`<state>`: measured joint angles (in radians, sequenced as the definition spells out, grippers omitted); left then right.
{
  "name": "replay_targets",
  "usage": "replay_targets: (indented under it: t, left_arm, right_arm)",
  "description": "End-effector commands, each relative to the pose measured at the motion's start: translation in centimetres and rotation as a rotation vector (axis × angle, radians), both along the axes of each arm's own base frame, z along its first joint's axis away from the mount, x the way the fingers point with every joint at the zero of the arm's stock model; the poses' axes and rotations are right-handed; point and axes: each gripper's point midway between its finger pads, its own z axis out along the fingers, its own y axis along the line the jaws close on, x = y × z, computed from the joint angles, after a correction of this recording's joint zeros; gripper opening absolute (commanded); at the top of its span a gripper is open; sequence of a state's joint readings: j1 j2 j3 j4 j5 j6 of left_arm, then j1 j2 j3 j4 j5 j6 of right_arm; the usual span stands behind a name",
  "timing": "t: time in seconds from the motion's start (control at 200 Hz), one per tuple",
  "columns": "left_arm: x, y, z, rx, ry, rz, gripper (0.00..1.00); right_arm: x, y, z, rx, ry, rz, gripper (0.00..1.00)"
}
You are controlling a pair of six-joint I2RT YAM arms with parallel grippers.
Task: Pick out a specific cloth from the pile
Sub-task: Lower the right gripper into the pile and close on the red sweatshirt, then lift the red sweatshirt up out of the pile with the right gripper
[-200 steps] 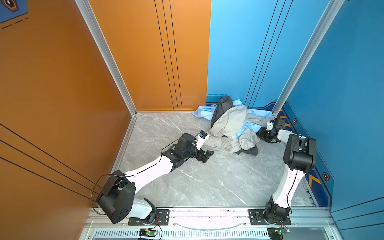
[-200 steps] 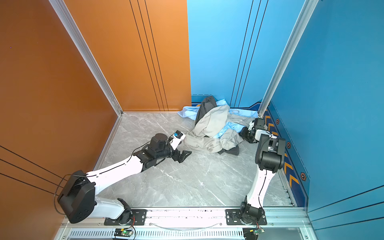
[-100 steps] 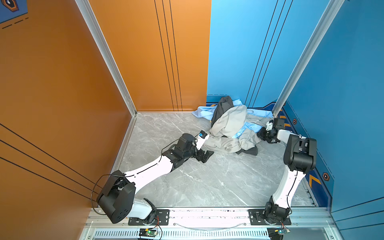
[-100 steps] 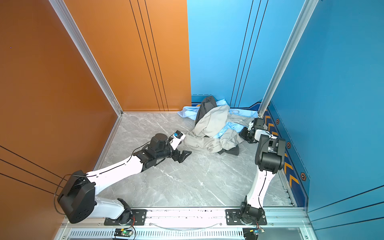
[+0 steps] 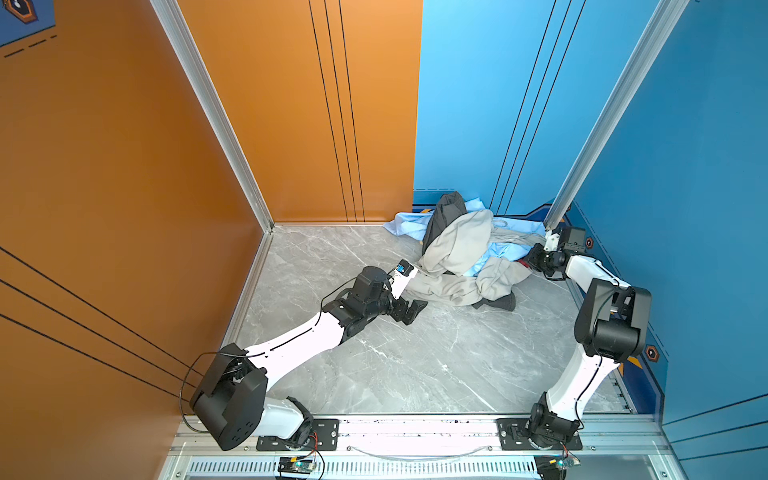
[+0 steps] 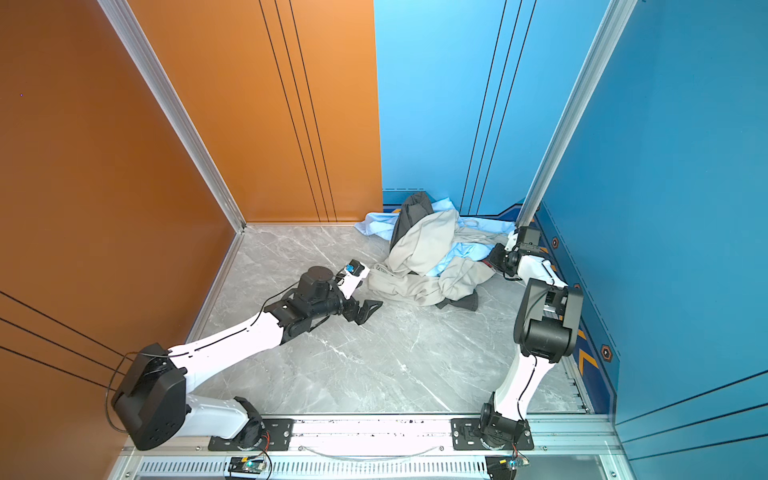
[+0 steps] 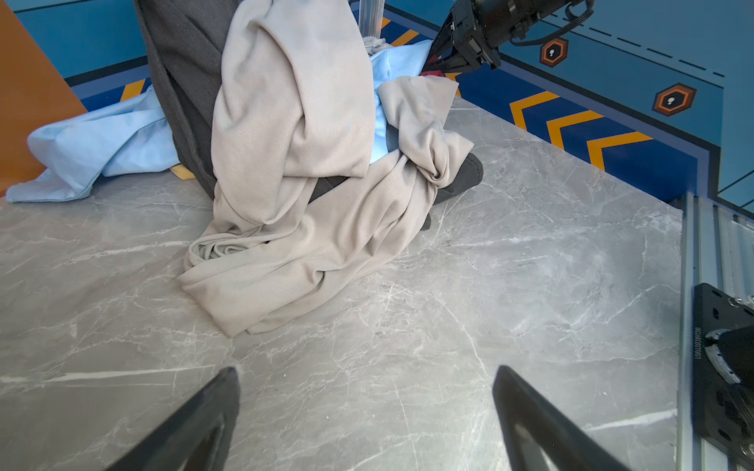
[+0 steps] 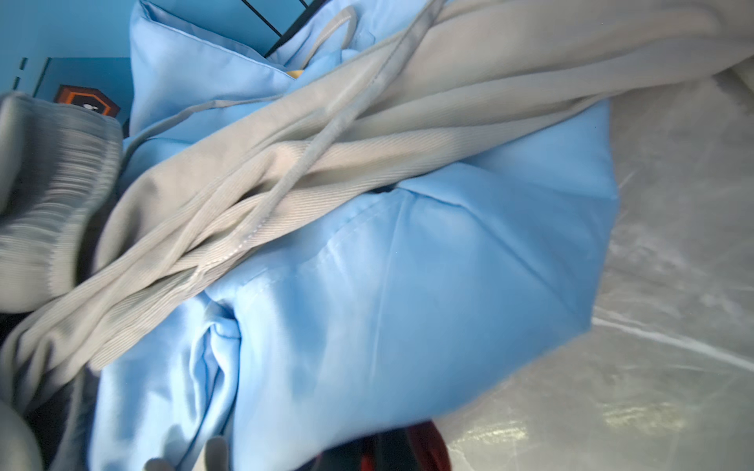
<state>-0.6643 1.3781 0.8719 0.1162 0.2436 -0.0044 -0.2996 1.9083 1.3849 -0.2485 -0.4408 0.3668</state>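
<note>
Item 1, cloth (image 8: 426, 442): red sliver under the right edge of the pile (image 5: 457, 249), right of frame centre. My right pincer (image 7: 433, 67): apparently pinching it. Left pincer (image 7: 365, 371): spread, empty. Outstanding: extraction.

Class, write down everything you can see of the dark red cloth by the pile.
Only a small patch of the red cloth shows: dark red, thin, soft-looking fabric. It sits at the edge of the pile nearest the right arm, tucked under the light blue cloth. The right gripper is shut at that patch, seemingly pinching it. Its shape and full extent are hidden.
</note>
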Motion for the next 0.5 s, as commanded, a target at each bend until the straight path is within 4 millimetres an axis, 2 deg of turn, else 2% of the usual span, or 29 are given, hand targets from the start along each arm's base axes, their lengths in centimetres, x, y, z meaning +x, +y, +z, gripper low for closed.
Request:
replay_targets:
  t: [0.0,0.245,0.496]
  left_arm:
    - [-0.1,-0.2,1.9,-0.028,-0.042,0.001,0.97]
    - [-0.1,-0.1,2.3,-0.034,-0.048,0.003,0.97]
    - [-0.2,0.1,2.6,-0.034,-0.059,0.014,0.96]
  right_arm:
    - [0.1,-0.9,5.4,-0.031,-0.09,-0.032,0.0]
    - [-0.1,-0.3,11.0,-0.03,-0.19,-0.027,0.0]
    - [1.0,0.3,17.6,0.002,-0.318,-0.02,0.0]
